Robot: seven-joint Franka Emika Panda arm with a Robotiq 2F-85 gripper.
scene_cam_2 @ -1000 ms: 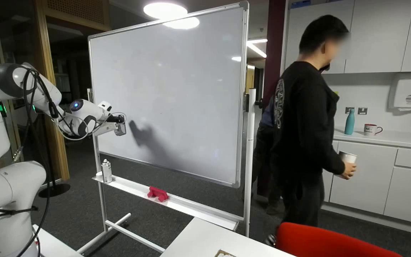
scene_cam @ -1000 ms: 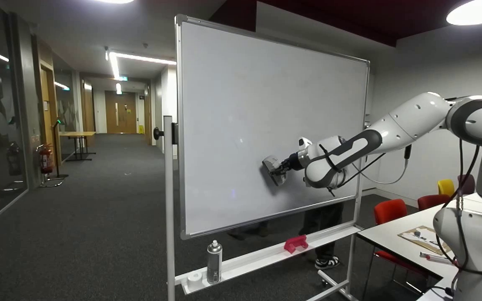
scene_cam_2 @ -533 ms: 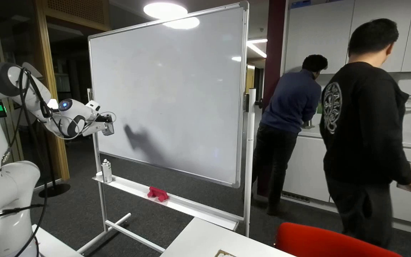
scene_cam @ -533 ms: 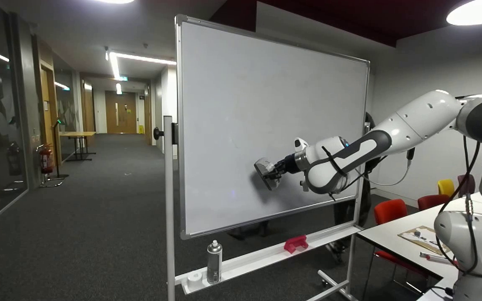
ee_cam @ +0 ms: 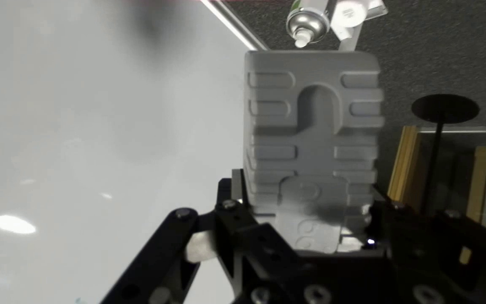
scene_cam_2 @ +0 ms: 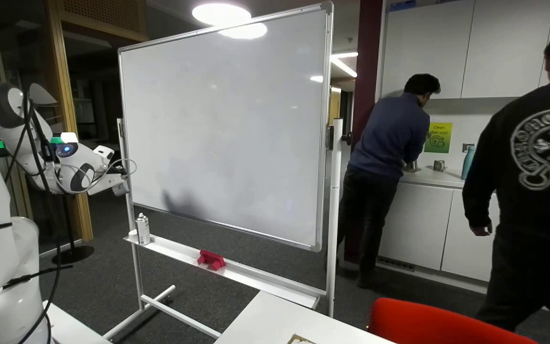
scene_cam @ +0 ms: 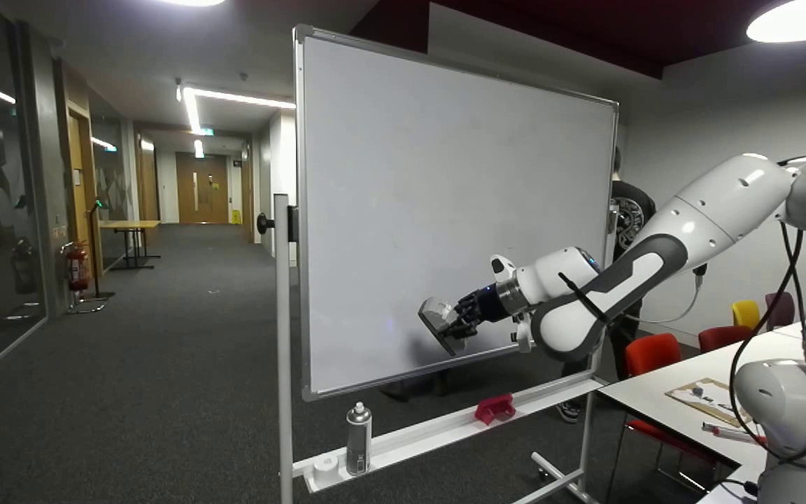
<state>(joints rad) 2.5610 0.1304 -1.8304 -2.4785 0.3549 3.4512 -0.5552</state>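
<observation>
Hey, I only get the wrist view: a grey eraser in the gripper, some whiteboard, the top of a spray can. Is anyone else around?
Observer: Yes, an exterior view shows a person in blue and a person in black near white cabinets.
Operator: How high is the eraser, going by the whole whiteboard?
Observer: Low; both exterior views show it level with the board's lower part.
Operator: Any furniture close by?
Observer: A red chair stands beside a white table in an exterior view.
</observation>
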